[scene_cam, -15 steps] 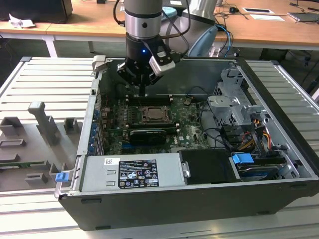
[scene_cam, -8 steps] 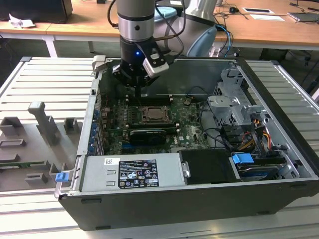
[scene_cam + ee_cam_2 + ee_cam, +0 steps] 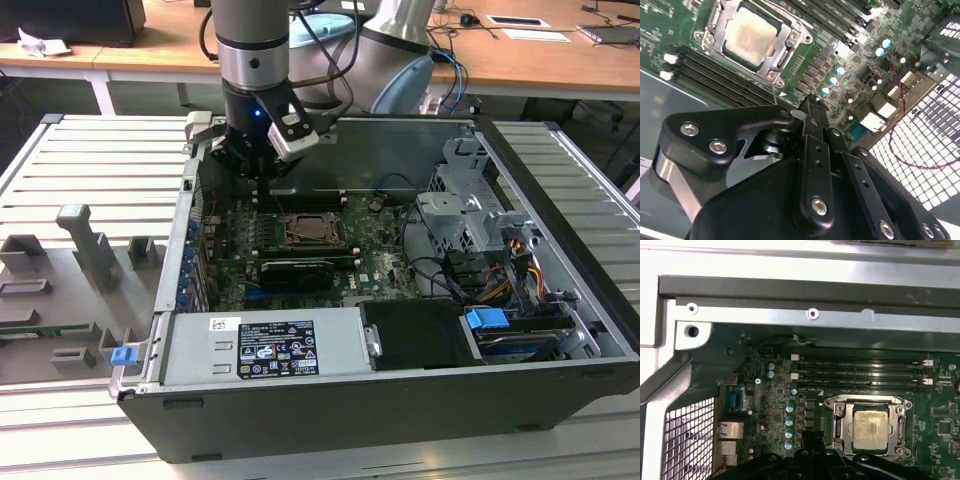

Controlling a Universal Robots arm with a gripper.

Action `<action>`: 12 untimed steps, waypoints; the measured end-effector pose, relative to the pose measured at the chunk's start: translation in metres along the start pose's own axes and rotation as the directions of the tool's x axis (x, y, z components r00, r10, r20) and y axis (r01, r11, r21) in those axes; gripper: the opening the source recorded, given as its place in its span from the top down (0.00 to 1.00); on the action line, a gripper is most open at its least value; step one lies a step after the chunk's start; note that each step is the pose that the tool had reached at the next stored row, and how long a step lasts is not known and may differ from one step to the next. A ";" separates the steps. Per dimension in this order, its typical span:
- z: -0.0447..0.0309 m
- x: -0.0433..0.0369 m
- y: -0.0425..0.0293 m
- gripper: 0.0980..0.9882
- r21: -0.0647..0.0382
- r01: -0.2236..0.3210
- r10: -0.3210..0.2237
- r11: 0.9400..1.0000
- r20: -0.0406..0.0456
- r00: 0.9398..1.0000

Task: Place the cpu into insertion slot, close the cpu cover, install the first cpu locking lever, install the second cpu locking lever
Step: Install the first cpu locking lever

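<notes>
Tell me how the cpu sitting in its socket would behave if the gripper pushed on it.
Probably stiff: the cpu shows a flat metal face. It likely wouldn't slide, since the silver cpu cover frames it on all sides. Being small and flat, it is probably light.

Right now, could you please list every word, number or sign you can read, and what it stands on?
Black label on the grey metal box: print too small to read.
White sticker beside it: too small to read.
Memory strips: white print, blurred.
Nothing reads clearly enough to quote.
</notes>
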State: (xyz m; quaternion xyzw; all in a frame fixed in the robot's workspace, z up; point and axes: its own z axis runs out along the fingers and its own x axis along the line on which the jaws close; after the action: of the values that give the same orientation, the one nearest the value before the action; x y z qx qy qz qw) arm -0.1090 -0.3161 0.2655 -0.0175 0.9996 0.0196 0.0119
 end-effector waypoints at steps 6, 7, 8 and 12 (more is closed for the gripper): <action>0.0051 0.0023 0.0040 0.99 -0.006 0.022 -0.022 1.000 -0.001 1.000; 0.0059 0.0023 0.0061 0.99 -0.006 0.028 -0.028 1.000 -0.001 1.000; 0.0063 0.0023 0.0078 0.99 -0.006 0.028 -0.028 1.000 -0.001 1.000; 0.0076 0.0023 0.0143 0.99 -0.007 0.028 -0.028 1.000 -0.001 1.000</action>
State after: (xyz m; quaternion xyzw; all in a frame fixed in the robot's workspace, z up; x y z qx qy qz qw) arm -0.1116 -0.3016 0.2584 -0.0313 0.9992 0.0229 0.0116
